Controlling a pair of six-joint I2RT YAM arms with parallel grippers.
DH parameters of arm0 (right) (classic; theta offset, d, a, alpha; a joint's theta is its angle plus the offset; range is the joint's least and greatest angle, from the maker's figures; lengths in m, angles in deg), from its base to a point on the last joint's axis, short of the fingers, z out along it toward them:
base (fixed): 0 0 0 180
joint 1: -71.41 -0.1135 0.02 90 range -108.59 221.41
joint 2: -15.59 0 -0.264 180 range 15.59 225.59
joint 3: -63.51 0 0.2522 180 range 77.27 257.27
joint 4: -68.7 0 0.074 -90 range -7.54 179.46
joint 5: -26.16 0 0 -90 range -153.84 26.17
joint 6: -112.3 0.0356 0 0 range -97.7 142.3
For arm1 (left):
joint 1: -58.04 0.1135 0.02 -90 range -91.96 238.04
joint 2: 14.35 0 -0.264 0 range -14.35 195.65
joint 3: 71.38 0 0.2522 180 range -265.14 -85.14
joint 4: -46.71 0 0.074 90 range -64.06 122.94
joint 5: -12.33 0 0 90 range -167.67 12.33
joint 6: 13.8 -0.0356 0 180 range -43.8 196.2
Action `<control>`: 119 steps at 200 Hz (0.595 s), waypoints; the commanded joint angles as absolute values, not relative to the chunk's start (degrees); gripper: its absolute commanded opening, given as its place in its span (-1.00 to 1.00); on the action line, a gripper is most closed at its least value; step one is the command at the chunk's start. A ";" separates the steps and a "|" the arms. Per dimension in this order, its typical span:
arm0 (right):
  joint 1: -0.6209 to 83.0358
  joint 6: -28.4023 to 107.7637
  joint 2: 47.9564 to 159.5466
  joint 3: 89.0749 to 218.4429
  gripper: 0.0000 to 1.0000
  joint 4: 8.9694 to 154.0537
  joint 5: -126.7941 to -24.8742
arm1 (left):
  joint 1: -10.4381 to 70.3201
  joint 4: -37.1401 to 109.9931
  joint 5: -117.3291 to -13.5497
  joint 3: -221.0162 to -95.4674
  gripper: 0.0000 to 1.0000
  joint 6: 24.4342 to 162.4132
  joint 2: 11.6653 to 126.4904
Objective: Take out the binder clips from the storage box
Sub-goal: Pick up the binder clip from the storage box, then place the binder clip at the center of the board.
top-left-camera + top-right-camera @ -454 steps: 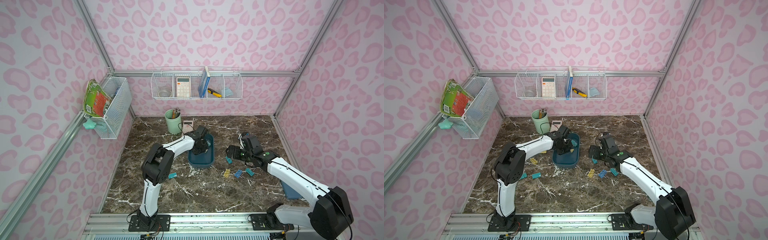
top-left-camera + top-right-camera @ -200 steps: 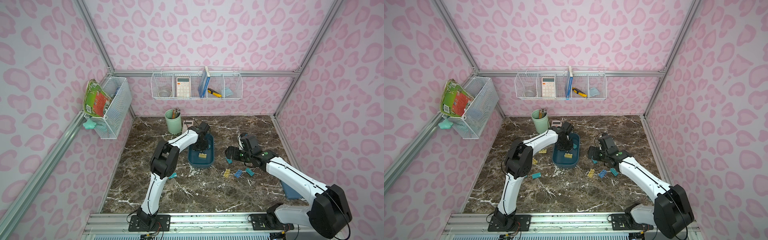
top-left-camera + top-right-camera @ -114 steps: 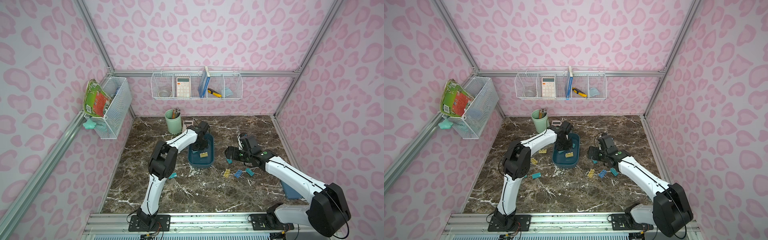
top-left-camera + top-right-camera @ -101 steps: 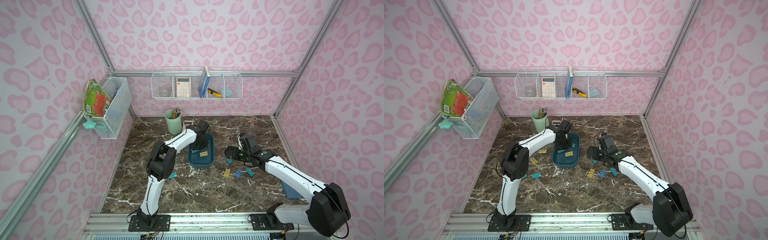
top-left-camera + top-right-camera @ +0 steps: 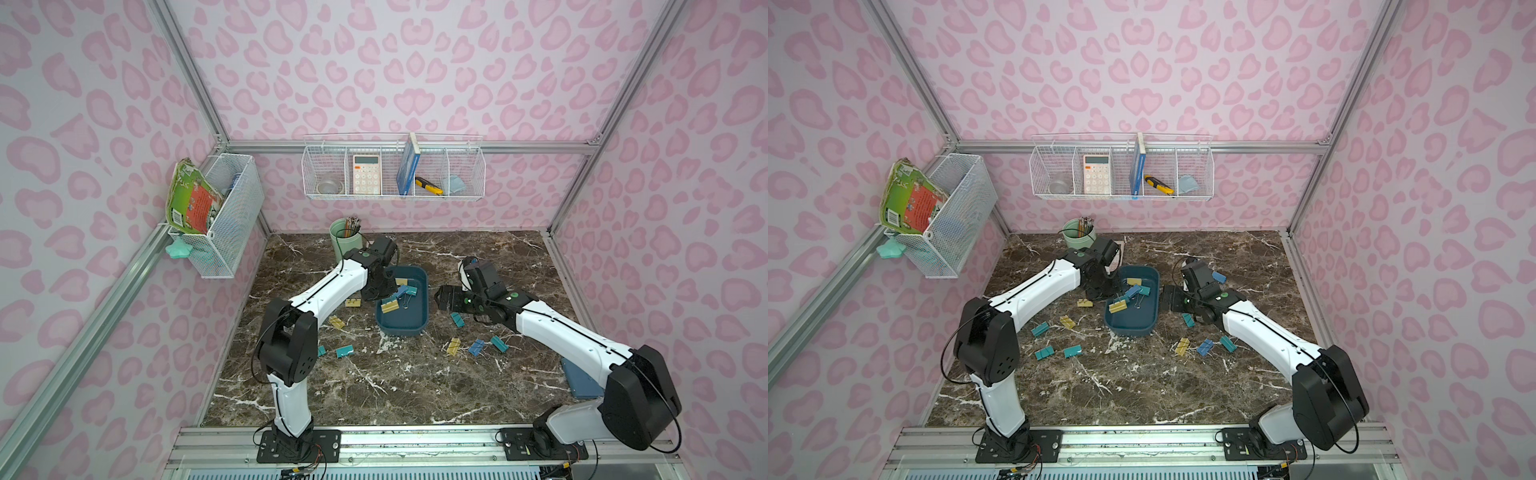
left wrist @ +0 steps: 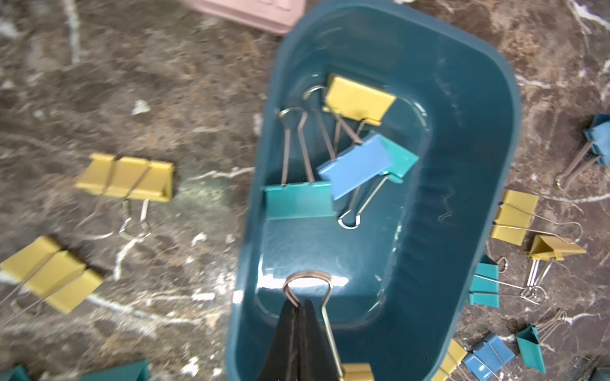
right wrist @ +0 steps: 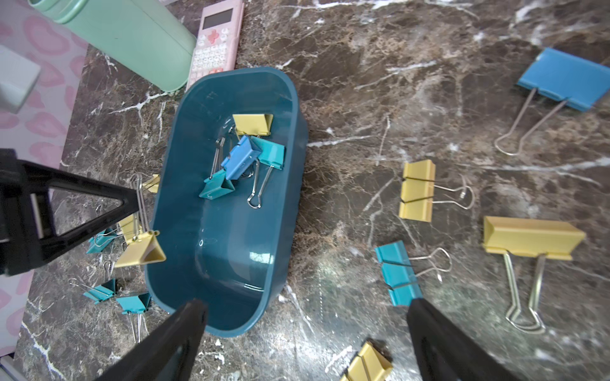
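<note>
The left gripper [image 7: 132, 198] has its fingers pressed together on the thin wire handle of a yellow clip [image 7: 142, 254]. It is a sensible hold, I judge, since the handle stands free and narrow while the folded body is wide and slick. The clip dangles below the fingertips, body downward, lifted over the storage box [image 7: 231, 71] close to one long wall. Whether it is clear of the rim I cannot tell.

Four binder clips [image 6: 356, 168] lie tangled on the box floor out ahead of the fingers, at the end away from them: one yellow, one blue, two teal, handles crossed. Many more lie scattered on the marble table [image 5: 374, 386] on both sides of the box, so the task looks far from done.

The left arm reaches forward, wrist bent steeply down over the box. The right gripper [image 5: 442, 298] hovers low with its fingers spread wide and empty. The box's end sits just beyond one fingertip and a teal clip [image 7: 397, 273] just beyond the other. Its forearm stretches low across the table toward the box.
</note>
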State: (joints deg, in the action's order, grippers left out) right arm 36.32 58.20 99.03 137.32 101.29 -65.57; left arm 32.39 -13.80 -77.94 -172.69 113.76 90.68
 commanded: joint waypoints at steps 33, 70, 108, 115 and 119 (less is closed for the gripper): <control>32.41 56.79 106.18 144.35 0.98 98.68 -66.16 | 43.34 -16.03 -80.27 -161.61 -1.00 114.35 81.76; 30.14 56.66 109.89 148.32 0.98 99.27 -66.21 | 52.58 -14.60 -78.78 -162.37 -1.00 110.74 85.07; 28.73 56.64 111.89 151.28 0.98 101.08 -65.28 | 58.59 -13.65 -76.37 -169.40 -1.00 108.60 95.33; 28.69 56.66 112.00 151.65 0.99 101.44 -65.20 | 59.37 -13.44 -75.94 -170.87 -1.00 108.30 97.18; 28.61 56.60 112.16 151.83 0.98 101.59 -65.16 | 59.72 -13.38 -75.78 -171.66 -1.00 108.16 98.09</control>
